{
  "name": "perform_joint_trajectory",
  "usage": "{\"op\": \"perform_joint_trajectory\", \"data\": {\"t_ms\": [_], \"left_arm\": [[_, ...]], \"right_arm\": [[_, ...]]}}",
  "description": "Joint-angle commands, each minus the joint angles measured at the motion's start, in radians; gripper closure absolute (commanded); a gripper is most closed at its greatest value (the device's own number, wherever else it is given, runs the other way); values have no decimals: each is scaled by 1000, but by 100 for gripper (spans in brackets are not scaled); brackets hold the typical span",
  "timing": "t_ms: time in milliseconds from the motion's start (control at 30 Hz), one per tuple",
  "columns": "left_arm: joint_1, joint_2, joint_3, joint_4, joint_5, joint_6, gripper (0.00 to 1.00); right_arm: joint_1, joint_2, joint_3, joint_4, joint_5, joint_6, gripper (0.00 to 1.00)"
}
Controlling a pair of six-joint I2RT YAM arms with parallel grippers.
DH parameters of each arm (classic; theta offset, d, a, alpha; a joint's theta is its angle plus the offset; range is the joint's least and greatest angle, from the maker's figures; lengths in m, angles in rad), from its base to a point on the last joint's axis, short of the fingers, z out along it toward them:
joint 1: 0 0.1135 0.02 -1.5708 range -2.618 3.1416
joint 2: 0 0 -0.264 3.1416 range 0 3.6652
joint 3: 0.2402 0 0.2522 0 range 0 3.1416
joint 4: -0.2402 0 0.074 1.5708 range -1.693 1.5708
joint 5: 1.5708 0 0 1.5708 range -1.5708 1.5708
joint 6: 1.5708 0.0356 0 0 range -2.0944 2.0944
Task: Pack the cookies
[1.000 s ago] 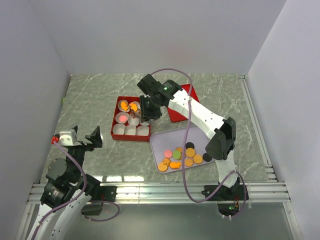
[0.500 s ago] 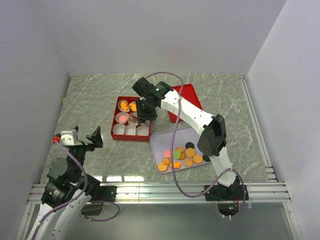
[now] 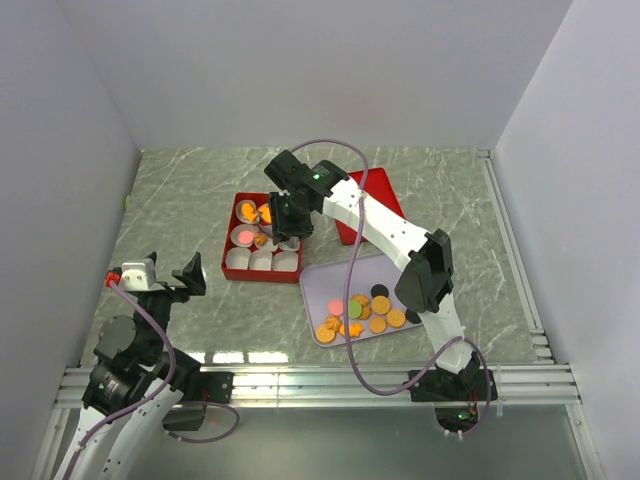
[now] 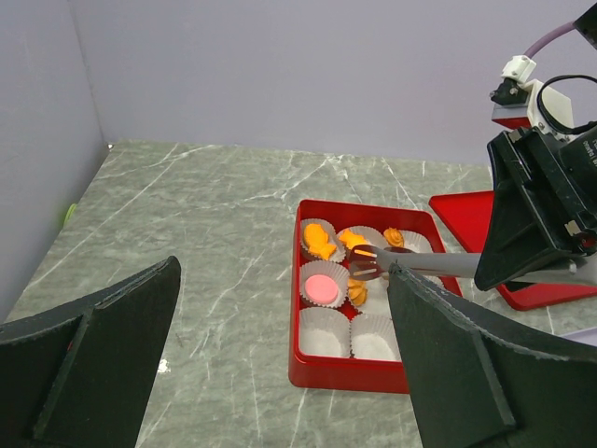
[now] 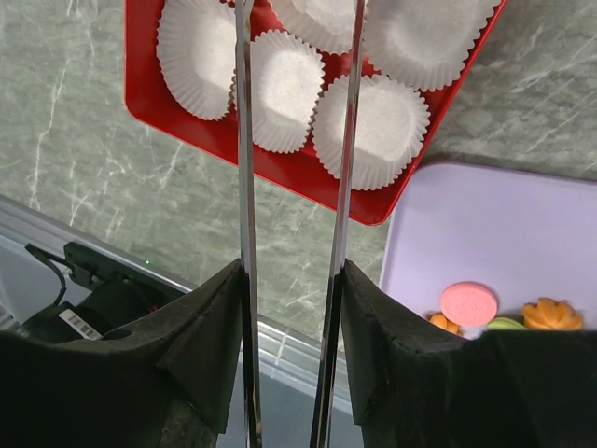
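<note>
Your right gripper (image 5: 291,276) clamps the tongs (image 4: 429,265), tips over the cups (image 5: 280,86) in the box (image 4: 373,375); the loose cookies (image 3: 362,312) lie on the tray (image 3: 328,278), well apart on the near side.

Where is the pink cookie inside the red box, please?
In the top view, the pink cookie sits in a paper cup at the left end of the red box's middle row, directly below the orange cookies in the far-left corner.

Left arm (image 3: 128,348) folded low, jaws wide apart; right arm (image 3: 385,228) stretched forward, jaws pressing tongs (image 4: 415,265)
</note>
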Motion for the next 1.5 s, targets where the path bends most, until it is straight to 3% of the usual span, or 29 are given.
{"op": "perform_joint_trajectory", "data": {"t_ms": [0,367,500,833,1100,1300,1467], "left_arm": [[-1,1,0,20,0,22,1],[-1,14,0,21,0,22,0],[-1,9,0,21,6,23,1],[-2,6,0,21,6,25,1],[-1,1,-1,20,9,25,1],[-1,-3,-1,21,6,25,0],[-1,-6,-1,18,9,26,1]], "right_arm": [[-9,-14,39,-4,22,-14,50],[-13,-100,73,-48,49,-18,50],[-15,-212,10,-55,83,-12,50],[-15,-583,-474,10,166,52,51],[-15,-841,-844,53,143,129,51],[-13,-976,-1005,28,166,179,51],[-15,-1040,-1048,-16,204,202,51]]}}
